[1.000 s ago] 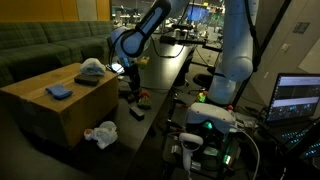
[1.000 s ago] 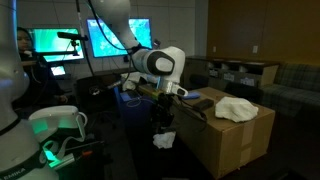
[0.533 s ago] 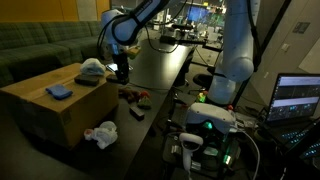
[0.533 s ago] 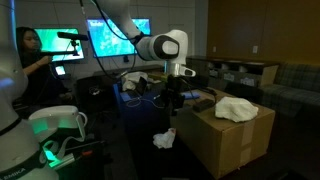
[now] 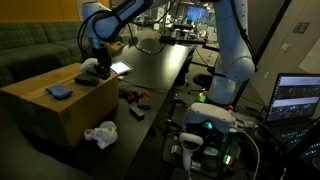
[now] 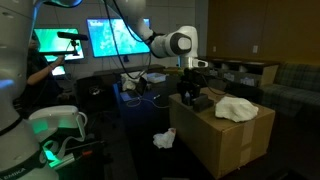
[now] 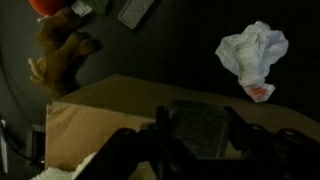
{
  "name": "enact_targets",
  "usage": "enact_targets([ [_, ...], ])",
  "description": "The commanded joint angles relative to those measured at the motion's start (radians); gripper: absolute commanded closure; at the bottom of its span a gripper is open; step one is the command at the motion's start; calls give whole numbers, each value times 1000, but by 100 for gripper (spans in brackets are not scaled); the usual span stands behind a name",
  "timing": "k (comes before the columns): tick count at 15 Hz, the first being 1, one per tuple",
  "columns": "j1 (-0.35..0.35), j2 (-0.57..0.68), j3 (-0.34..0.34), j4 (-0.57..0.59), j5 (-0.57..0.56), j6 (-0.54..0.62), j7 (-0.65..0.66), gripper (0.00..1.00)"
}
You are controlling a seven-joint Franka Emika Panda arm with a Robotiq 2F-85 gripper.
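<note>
Wrist view, dim and grainy, looks down on a cardboard box (image 7: 100,115), and every place here is given from that box. Beyond its far left corner, on the dark surface, lies a brown plush toy (image 7: 55,60), with a red object (image 7: 45,5) just past it at the top edge of the picture. On the box top, at the near left, part of a pale cloth (image 7: 70,170) shows. Further right, a dark square pad (image 7: 200,128) shows against the box top, close to its far edge. The gripper (image 7: 197,120) is right at that pad, and its two black fingers (image 7: 160,128) stand apart, one toward each side of the pad. I cannot tell whether they clamp something or hover free. Beyond the box to the right, close beside it, a crumpled white cloth (image 7: 252,55) lies on the dark surface.

In an exterior view, a blue cloth (image 5: 58,92) lies toward the left of the box (image 5: 40,120) top. To its right is the dark square pad (image 5: 97,80) with the pale cloth (image 5: 90,65) next to it, and the gripper (image 5: 101,68) points down at the pad. At the lower right, the crumpled white cloth (image 5: 100,133) rests near the foot of the box.

In an exterior view, the crumpled white cloth (image 6: 165,138) lies low to the left of the box (image 6: 225,150). The gripper (image 6: 192,95) stands over the left end of the box, at the dark square pad (image 6: 197,103). The pale cloth (image 6: 238,108) lies on the box top to the right.
</note>
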Motion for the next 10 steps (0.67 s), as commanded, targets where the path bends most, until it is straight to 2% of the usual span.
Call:
enact_targets([
  [1,19,149,-28,211,-28,-23,-10,66],
  [6,30,312,-39,437,-21,-26,-15,66],
  [10,45,394,-39,600,-16,-50,-31,66],
])
